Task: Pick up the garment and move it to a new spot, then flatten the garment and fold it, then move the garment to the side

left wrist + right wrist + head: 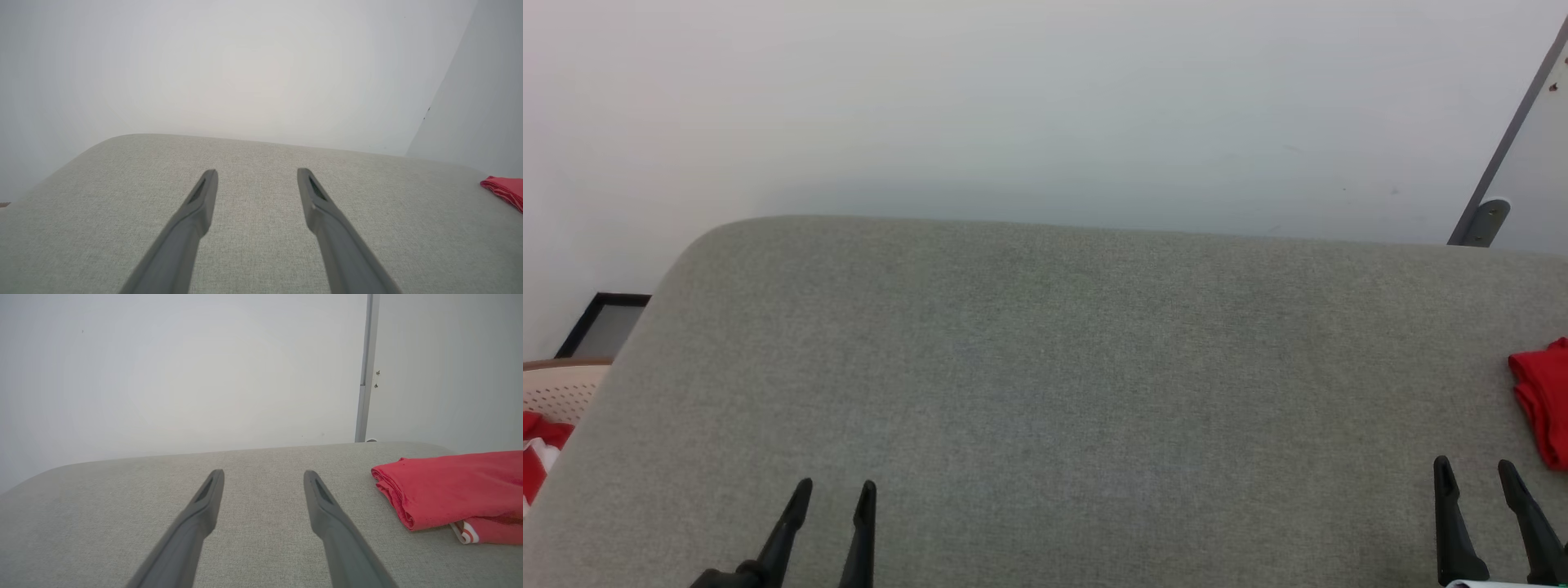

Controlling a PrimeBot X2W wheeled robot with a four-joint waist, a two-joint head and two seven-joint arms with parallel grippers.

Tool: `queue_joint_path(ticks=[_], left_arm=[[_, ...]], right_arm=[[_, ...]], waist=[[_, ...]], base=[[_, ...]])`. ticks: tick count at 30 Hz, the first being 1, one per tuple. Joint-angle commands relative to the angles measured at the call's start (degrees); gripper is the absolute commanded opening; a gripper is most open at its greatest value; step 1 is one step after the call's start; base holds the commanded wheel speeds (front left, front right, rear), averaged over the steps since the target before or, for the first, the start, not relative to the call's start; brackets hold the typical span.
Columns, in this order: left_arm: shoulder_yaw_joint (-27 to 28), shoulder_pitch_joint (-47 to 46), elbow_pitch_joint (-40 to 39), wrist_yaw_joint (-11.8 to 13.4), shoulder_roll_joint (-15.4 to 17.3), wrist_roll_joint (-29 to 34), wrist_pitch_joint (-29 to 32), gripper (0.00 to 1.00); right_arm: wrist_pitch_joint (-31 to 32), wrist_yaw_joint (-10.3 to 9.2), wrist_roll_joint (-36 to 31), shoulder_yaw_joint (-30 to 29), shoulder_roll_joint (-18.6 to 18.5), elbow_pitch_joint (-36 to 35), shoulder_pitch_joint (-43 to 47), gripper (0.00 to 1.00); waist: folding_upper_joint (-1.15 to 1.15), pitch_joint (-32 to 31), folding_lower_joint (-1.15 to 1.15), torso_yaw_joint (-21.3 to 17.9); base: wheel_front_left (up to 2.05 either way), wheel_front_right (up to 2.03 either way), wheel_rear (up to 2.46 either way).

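Left gripper (837, 486) and right gripper (1473, 464) point forward over the cushion (1045, 343), jaws apart, empty, garment (449, 486) untouched.

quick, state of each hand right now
left hand: open, holding nothing
right hand: open, holding nothing

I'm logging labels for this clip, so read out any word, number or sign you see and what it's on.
No text can be read.
The folded jersey presents plain red fabric and a bit of striped trim, no numerals.
The grey surface bears nothing written.
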Motion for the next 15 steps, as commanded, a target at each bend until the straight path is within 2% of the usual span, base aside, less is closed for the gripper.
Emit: queue_joint_path(ticks=[1,15], left_arm=[[0.08,-0.37,-0.06,-0.12,-0.02,0.04,0.03,1.0],[0.35,-0.77,0.49,-0.12,-0.61,-0.47,0.03,1.0]], right_arm=[[-0.24,-0.09,0.13,0.09,0.03,-0.25,-0.61,1.0],[-0.24,-0.09,0.83,1.01,-0.29,0.35,-1.67,1.0]], waist=[[0.0,0.01,0.0,0.01],[0.0,0.06,0.0,0.43]], base=[[0.0,0.0,0.0],[0.0,0.0,0.0]])
